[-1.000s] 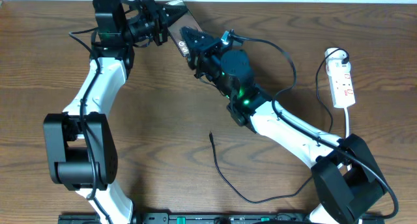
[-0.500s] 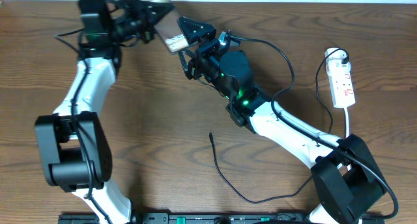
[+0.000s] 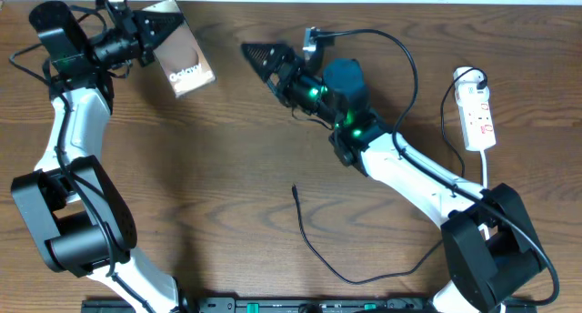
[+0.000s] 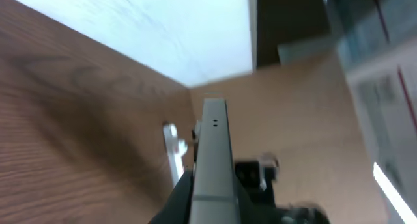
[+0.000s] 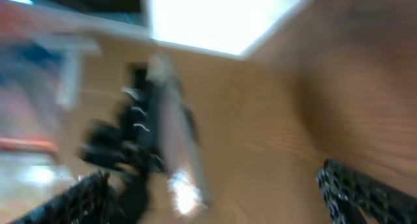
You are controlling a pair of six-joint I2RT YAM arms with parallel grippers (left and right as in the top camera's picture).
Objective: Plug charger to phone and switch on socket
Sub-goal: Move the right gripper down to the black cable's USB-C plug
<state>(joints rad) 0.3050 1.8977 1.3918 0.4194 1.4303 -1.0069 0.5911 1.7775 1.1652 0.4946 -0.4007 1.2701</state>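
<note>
The phone (image 3: pixel 186 63), dark brown with white "Galaxy" lettering, hangs above the table's back left, with my left gripper (image 3: pixel 156 35) shut on its upper end. In the left wrist view the phone (image 4: pixel 212 146) shows edge-on, rising from the left gripper (image 4: pixel 212 182). My right gripper (image 3: pixel 259 56) stands open and empty, apart from the phone and to its right. The right wrist view is blurred, with the right gripper (image 5: pixel 212 175) wide open and the phone (image 5: pixel 174 152) ahead of it. The charger (image 3: pixel 309 236) lies loose on the table. The socket (image 3: pixel 479 113) lies at the far right.
The socket's black plug head (image 3: pixel 466 75) and white lead (image 3: pixel 486 172) sit at the right edge. A thicker black robot cable (image 3: pixel 400 63) loops above the right arm. The arms' base rail (image 3: pixel 273 305) runs along the front edge.
My right gripper opened and let go of the phone. The left arm swung left, carrying the phone away from the right gripper.
</note>
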